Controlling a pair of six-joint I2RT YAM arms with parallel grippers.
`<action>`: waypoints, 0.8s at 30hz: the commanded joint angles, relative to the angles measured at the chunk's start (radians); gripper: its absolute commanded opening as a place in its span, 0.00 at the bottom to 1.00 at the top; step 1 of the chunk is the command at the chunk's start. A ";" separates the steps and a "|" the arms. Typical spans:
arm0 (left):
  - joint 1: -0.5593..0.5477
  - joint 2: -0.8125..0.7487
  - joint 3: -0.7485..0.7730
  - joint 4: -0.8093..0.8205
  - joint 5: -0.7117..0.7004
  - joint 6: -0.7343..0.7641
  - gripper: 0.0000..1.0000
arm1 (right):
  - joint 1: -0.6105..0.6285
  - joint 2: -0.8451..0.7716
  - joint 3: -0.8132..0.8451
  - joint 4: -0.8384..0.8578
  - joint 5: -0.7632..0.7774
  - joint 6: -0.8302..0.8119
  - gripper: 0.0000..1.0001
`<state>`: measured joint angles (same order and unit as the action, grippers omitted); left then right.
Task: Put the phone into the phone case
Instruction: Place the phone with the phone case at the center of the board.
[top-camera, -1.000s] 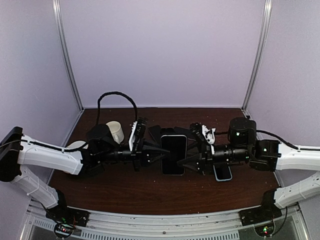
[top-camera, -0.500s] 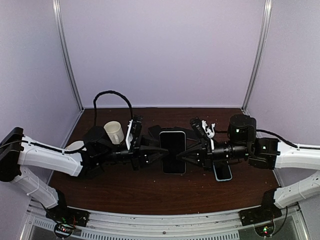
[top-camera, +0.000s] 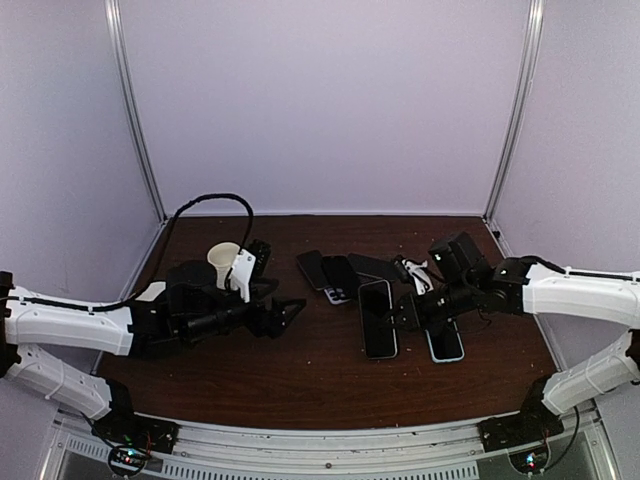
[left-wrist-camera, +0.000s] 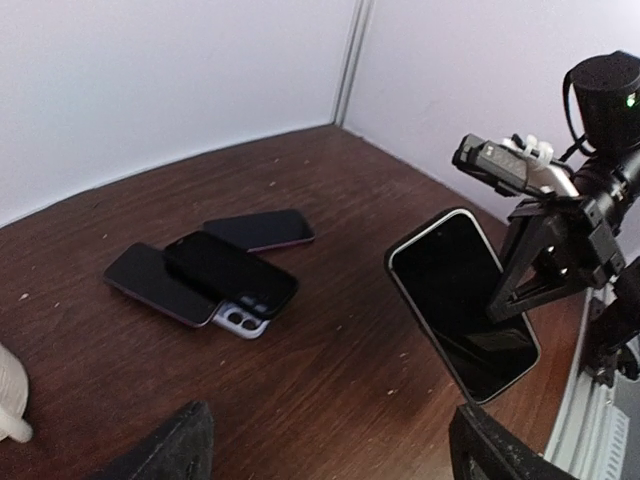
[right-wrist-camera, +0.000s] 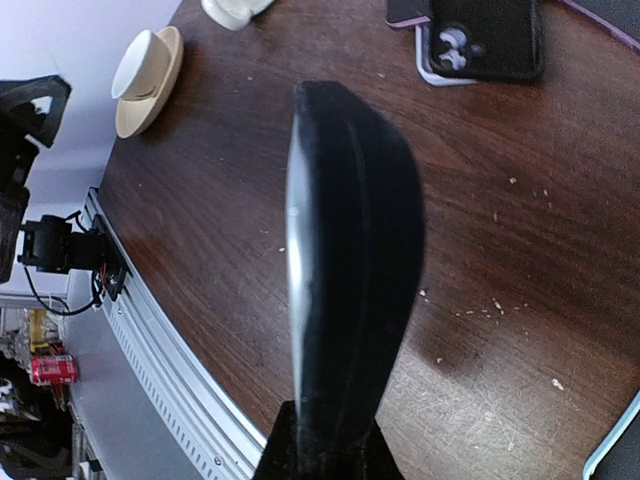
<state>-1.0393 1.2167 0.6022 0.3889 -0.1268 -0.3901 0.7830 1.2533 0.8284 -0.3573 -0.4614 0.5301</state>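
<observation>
Right gripper (top-camera: 403, 314) is seen clenched on the phone (top-camera: 377, 318), which is held off the table (top-camera: 300, 385) by the long edge on that arm's side, its dark screen turned up. In the right wrist view the phone is seen edge-on, pinched at its lower end, with its shadow cast on the wood below. Well apart from it, the left gripper (top-camera: 286, 314) is spread wide and holds nothing; its fingers (left-wrist-camera: 175, 450) are seen at the bottom corners of the left wrist view. A pile (top-camera: 332, 272) of three dark, overlapping slabs is laid flat behind the phone. A blue-edged handset (top-camera: 446, 345) is laid flat just beside the right gripper. A white cup (top-camera: 226, 262) is seen behind the left arm.
</observation>
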 joint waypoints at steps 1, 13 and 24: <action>0.006 -0.003 0.053 -0.185 -0.150 0.034 0.86 | -0.054 0.066 -0.004 0.028 -0.091 0.091 0.00; 0.007 -0.002 0.025 -0.176 -0.157 0.074 0.86 | -0.202 0.248 -0.046 -0.022 -0.158 0.030 0.02; 0.016 0.005 0.021 -0.165 -0.149 0.079 0.87 | -0.218 0.349 0.038 -0.244 0.090 -0.091 0.29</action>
<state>-1.0328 1.2186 0.6201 0.2047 -0.2668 -0.3286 0.5640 1.5929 0.8471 -0.4713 -0.5339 0.5045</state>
